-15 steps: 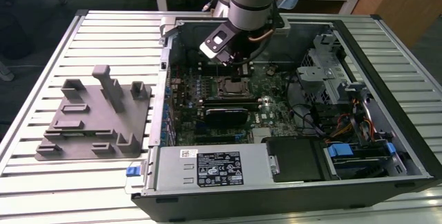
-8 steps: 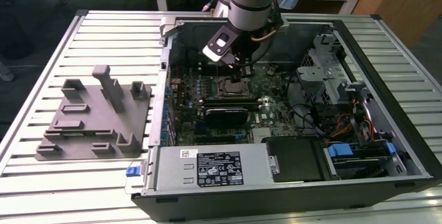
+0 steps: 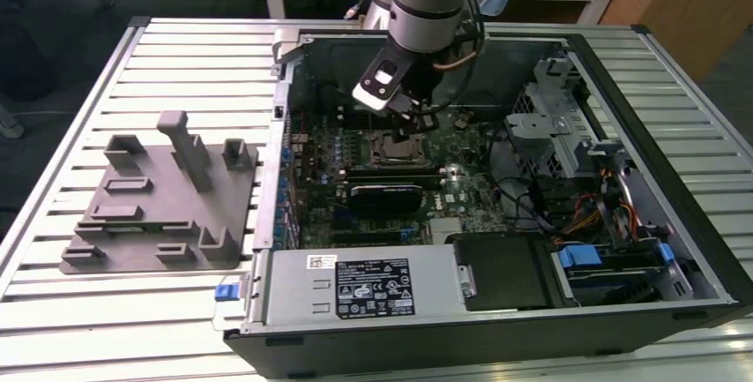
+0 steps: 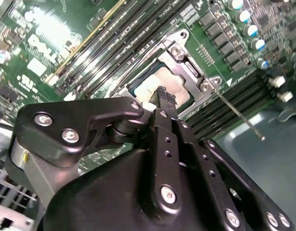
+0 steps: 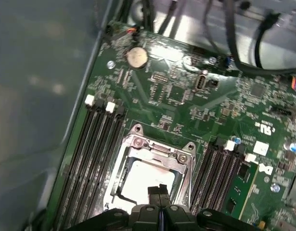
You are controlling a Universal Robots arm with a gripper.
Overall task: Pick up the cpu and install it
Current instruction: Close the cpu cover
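Over the socket frame point(image 5: 157, 150) inside the opened computer case point(image 3: 701, 250), the arm point(image 3: 424, 3) is posed nearly upright, and the gripper point(image 3: 406, 123) is pointed down at the frame. In both wrist views its fingers point(image 4: 167, 102) point(image 5: 154, 192) are seen pressed together, with nothing clamped between them. The cpu point(image 5: 140, 179) point(image 4: 145, 87) is seated flat within the frame, directly under the fingertips; contact cannot be judged. White lettering point(image 5: 265, 129) is printed on the board beside the frame, and a printed label point(image 3: 374, 287) is carried on the power supply, well apart from it. A coin cell point(image 5: 137, 57) near the frame is shown in the first wrist view. A grey tray point(image 3: 165, 214), far from the frame and outside the case, is shown in the exterior view.
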